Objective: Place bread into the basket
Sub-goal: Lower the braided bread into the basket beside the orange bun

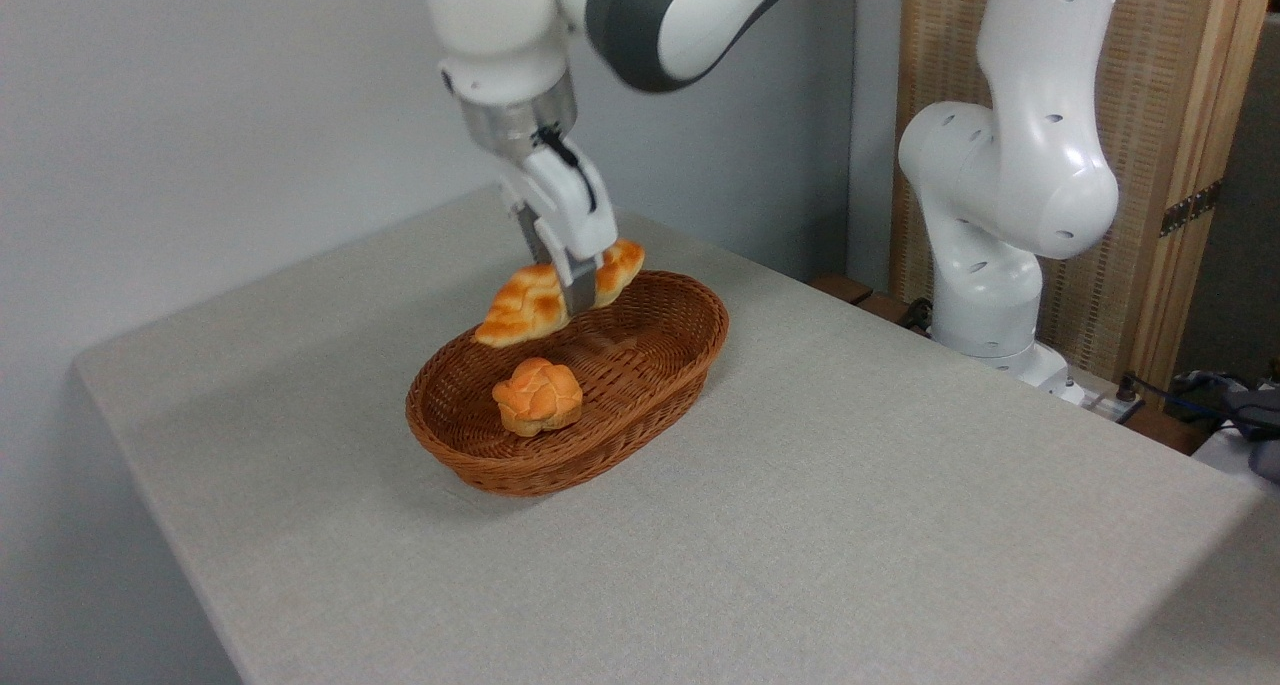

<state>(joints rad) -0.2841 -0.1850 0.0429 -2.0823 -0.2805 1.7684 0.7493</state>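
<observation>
The claw (572, 290) points down and its two fingers (578, 287) are pinched tight on the middle of the bread (525, 305). The bread is up in the air, tipped so its left end hangs lower. It floats over the back edge of the basket (680, 350) and does not touch it. The near finger covers a strip of the bread, so you cannot see where the far finger presses. The arm (660, 10) above the claw is cut off at the top of the view.

The basket sits on the grey table (850, 505). Inside it, near the front left, lies a small round bun (538, 395). The rest of the basket floor is bare wicker. The bun hides a bit of the floor under it.

At the right stands the arm's white base (1000, 225), in front of a wooden screen (1170, 115). Some dark cables (1200, 395) lie by the right edge, too small to make out well.
</observation>
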